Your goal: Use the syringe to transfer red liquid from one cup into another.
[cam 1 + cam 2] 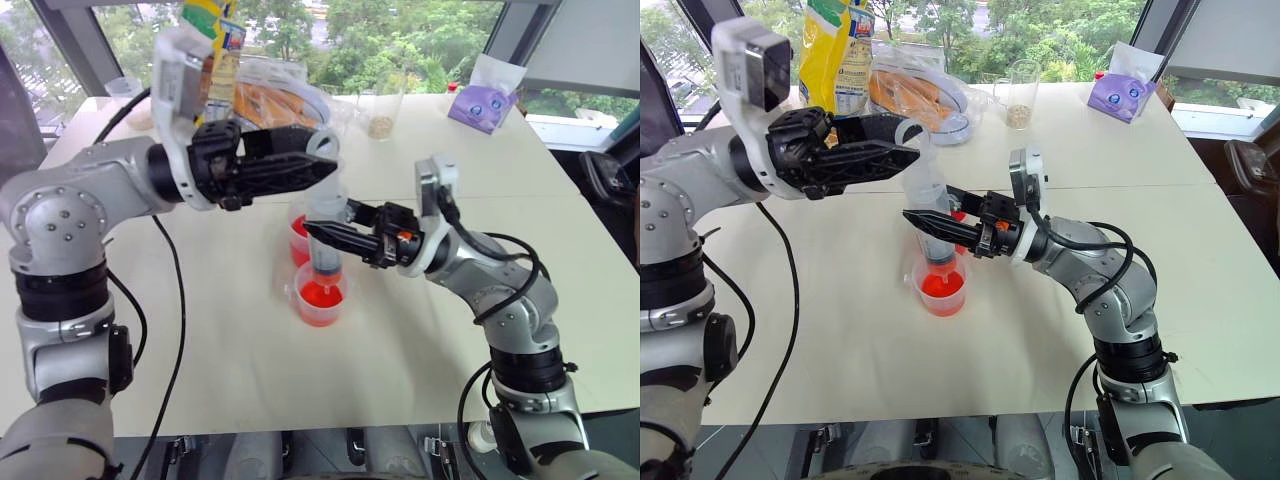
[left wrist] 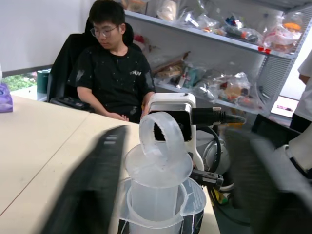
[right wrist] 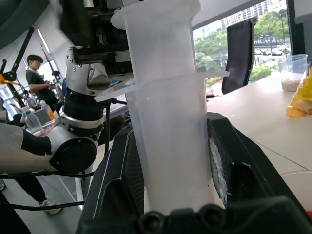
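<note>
Beige tabletop (image 1: pixel 420 330) stretches under my arms, with windows and green trees behind it. My right gripper (image 1: pixel 915 222) reaches in toward the middle and is clamped on the syringe (image 1: pixel 930 215), its two black fingers pressed against either side of the clear barrel, as my right wrist view shows (image 3: pixel 168 146). The syringe stands upright, its tip pointing down into the smaller red cup (image 1: pixel 320 296) directly below my right fingertips; red liquid (image 1: pixel 320 297) fills that cup's bottom. The taller red cup (image 1: pixel 299 235) stands just behind the syringe, on the far side of my right gripper and partly hidden by it.

My left gripper (image 1: pixel 325 168) comes in level from the other side, above my right one, at the ring on top of the plunger (image 2: pixel 161 136). Its fingers (image 2: pixel 97 185) stand apart on either side of that ring, and I cannot tell whether they touch it.

Beyond my left gripper lie a yellow bag (image 1: pixel 825 55) and a clear packet of orange food (image 1: pixel 915 90); a tall glass with beige grains (image 1: pixel 1019 95) and a purple pouch (image 1: pixel 1123 95) sit well past my right one. A person in black (image 2: pixel 114 73) sits beyond the table.
</note>
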`<action>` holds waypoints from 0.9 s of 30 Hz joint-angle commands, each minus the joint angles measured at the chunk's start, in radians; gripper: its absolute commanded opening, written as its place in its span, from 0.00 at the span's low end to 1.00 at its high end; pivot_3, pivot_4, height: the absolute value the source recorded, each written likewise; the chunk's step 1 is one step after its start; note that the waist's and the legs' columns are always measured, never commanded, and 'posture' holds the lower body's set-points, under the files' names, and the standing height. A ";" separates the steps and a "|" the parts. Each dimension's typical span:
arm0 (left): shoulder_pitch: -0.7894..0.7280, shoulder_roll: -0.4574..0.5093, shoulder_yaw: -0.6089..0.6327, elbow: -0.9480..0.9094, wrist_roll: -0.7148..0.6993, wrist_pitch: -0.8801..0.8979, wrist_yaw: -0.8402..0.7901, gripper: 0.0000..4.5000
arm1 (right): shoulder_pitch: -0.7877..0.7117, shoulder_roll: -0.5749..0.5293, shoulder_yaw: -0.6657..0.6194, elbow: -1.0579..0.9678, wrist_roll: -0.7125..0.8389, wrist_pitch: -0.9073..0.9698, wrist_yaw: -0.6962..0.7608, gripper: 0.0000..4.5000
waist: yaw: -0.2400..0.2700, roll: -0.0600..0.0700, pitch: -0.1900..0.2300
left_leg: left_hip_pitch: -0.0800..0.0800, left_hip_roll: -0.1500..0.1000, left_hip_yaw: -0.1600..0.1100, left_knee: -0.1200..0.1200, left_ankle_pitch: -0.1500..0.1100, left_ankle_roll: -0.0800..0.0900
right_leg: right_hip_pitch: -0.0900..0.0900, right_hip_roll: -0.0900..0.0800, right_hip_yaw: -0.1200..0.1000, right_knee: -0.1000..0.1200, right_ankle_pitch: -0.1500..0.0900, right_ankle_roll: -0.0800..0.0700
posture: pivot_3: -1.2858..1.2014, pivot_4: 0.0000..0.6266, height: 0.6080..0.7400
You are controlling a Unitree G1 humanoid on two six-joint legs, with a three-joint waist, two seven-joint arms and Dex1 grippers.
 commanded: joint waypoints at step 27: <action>0.124 0.052 -0.099 -0.077 0.105 -0.062 -0.136 0.01 | -0.138 0.015 -0.084 0.011 0.044 0.015 -0.024 0.31 | 0.000 0.000 0.000 | 0.000 0.000 0.000 0.000 0.000 0.000 | 0.000 0.000 0.000 0.000 0.000 0.000 | 0.52 0.24 1.00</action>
